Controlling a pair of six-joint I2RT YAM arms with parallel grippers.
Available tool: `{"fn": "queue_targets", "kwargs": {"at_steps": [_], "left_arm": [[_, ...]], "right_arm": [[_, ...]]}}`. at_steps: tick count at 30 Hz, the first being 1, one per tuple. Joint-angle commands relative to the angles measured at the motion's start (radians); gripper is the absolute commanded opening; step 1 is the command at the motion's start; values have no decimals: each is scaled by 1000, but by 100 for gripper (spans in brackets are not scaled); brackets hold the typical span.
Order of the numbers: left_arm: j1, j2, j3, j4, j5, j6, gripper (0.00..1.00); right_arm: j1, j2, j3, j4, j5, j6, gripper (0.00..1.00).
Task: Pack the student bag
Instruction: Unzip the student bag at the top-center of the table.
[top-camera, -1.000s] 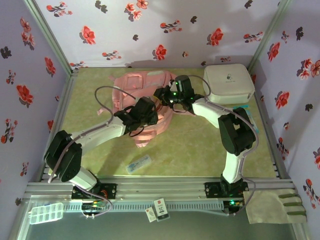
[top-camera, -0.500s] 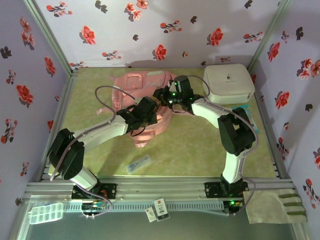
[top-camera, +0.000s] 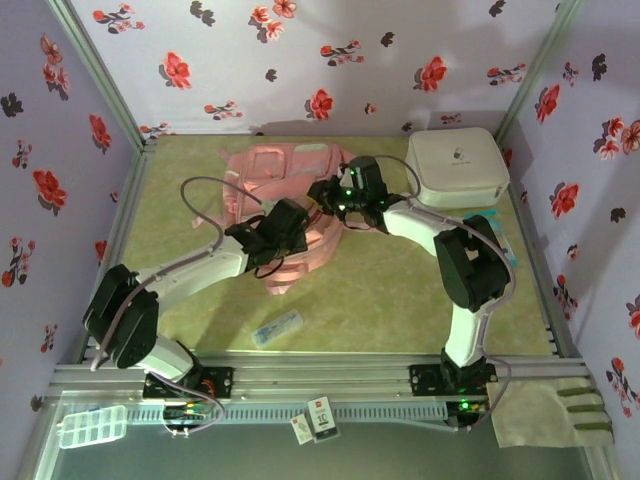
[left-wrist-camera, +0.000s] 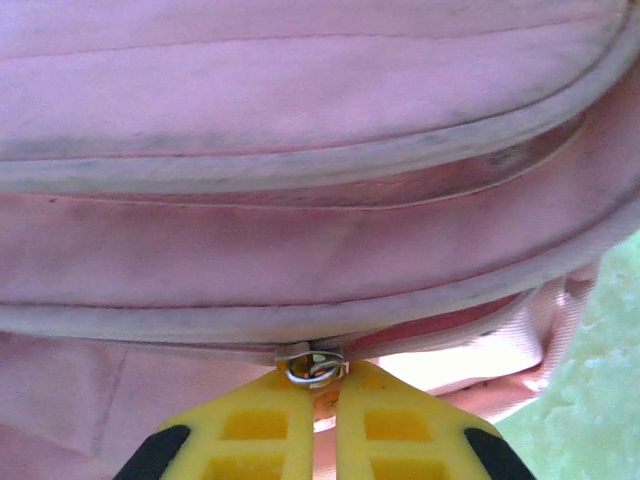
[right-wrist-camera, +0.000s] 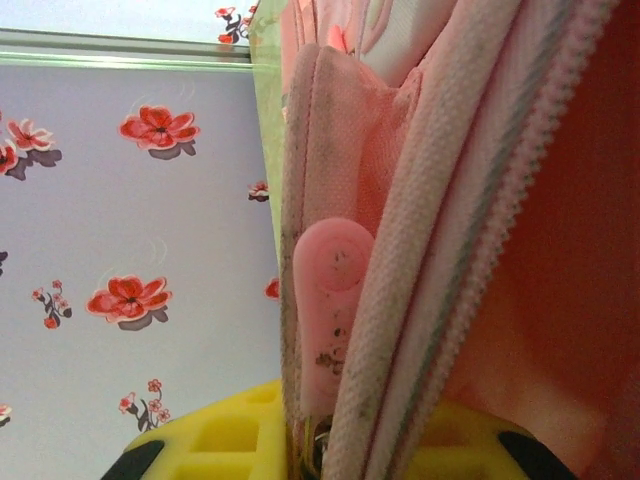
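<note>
student bag (top-camera: 272, 178): pink, lying far-centre on green table (top-camera: 400, 295), left of white hard case (top-camera: 456, 166)
left gripper (left-wrist-camera: 314, 388): fingers pinched together on metal zip pull (left-wrist-camera: 312, 366)
right gripper (right-wrist-camera: 318, 442): narrow gap, clamping pink pull tab (right-wrist-camera: 330, 300) beside the bag's zip edge

Even, bright overhead light with soft shadows on the table (top-camera: 400, 290); wrist close-ups are slightly blurred.
</note>
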Motion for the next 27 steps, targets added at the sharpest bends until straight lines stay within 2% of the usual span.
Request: {"fn": "queue_targets", "kwargs": {"at_steps": [1, 5, 8, 14, 19, 22, 27], "left_arm": [[38, -58, -50, -69, -39, 8, 0], [106, -111, -134, -39, 27, 8, 0], [160, -143, -186, 37, 144, 44, 2], [172, -137, -154, 63, 199, 152, 19], [172, -106, -131, 32, 191, 163, 31], [172, -83, -115, 5, 175, 161, 31], [169, -74, -98, -31, 129, 183, 19]], "right_arm": [[-23, -46, -14, 139, 42, 23, 11], [-36, -57, -31, 149, 51, 28, 11], [-37, -59, -32, 152, 43, 25, 12], [-34, -49, -37, 176, 20, 45, 13], [-32, -54, -39, 182, 15, 49, 13], [-33, -56, -40, 182, 16, 48, 13], [-34, -56, -43, 182, 19, 44, 13]]}}
